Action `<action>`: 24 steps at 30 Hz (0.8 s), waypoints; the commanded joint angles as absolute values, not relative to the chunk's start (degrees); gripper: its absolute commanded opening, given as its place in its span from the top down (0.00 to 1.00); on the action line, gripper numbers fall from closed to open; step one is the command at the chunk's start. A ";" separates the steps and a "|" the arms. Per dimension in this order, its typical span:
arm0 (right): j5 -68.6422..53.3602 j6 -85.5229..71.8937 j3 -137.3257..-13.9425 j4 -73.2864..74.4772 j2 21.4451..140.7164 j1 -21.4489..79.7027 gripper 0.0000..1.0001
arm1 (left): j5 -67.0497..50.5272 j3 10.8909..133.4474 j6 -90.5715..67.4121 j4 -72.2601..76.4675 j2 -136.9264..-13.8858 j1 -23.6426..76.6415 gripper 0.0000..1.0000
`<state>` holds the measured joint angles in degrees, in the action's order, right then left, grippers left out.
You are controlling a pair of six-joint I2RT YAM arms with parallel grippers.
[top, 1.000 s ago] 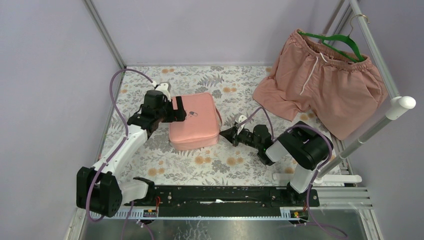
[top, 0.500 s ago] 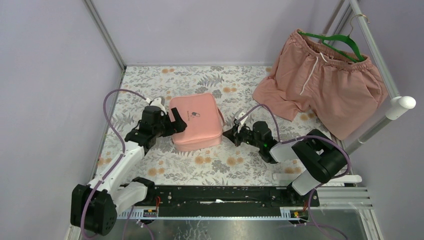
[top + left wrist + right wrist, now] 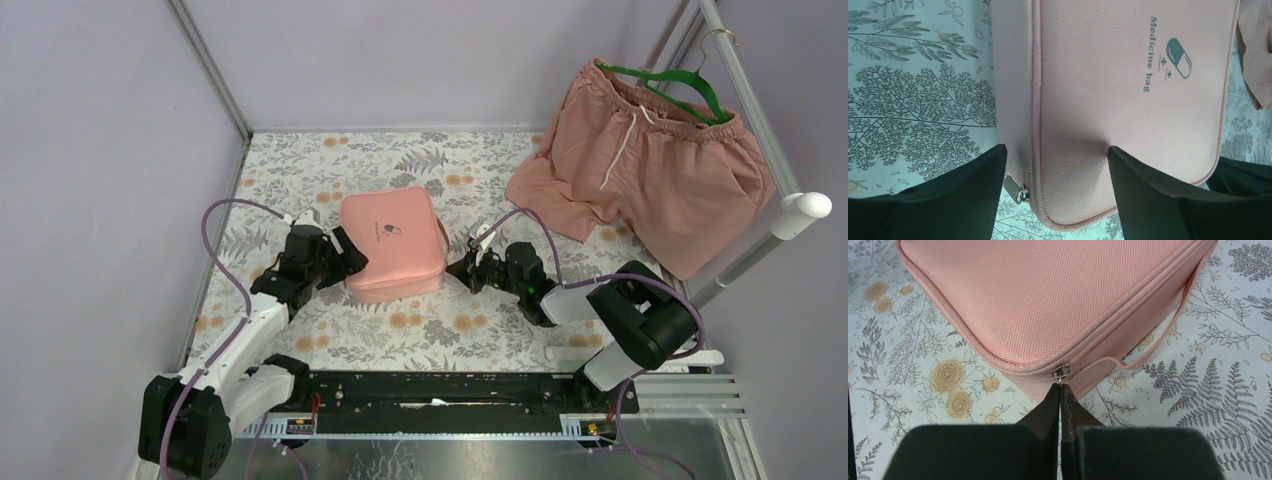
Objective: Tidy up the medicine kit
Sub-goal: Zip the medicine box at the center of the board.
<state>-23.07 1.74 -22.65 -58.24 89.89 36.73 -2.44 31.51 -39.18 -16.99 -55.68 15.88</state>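
With R gripper (image 3: 1060,388) pinching zip pull (image 3: 1062,373), L gripper (image 3: 1055,152) spread astride medicine kit (image 3: 1108,100) corner: clamp L, then draw zip slow along seam.

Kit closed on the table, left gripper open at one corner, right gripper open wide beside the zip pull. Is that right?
Not quite. The right gripper is shut, its tips pinching the zip pull, as the right wrist view shows. The medicine kit is closed and the left gripper open at a corner.
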 commanded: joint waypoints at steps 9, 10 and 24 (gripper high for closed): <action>-23.71 1.12 -23.51 -56.50 87.85 36.43 1.00 | 4.37 31.35 -41.77 -15.73 -51.08 15.35 0.22; -23.85 1.12 -23.55 -56.32 87.81 36.44 1.00 | 4.38 31.18 -41.75 -15.69 -50.96 15.00 0.23; -24.08 1.17 -24.53 -54.72 87.79 36.48 1.00 | -1.57 27.25 -43.08 -10.64 -53.44 12.39 0.45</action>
<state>-23.40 1.54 -23.14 -55.66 89.19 36.73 0.03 28.88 -42.19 -14.41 -52.97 12.99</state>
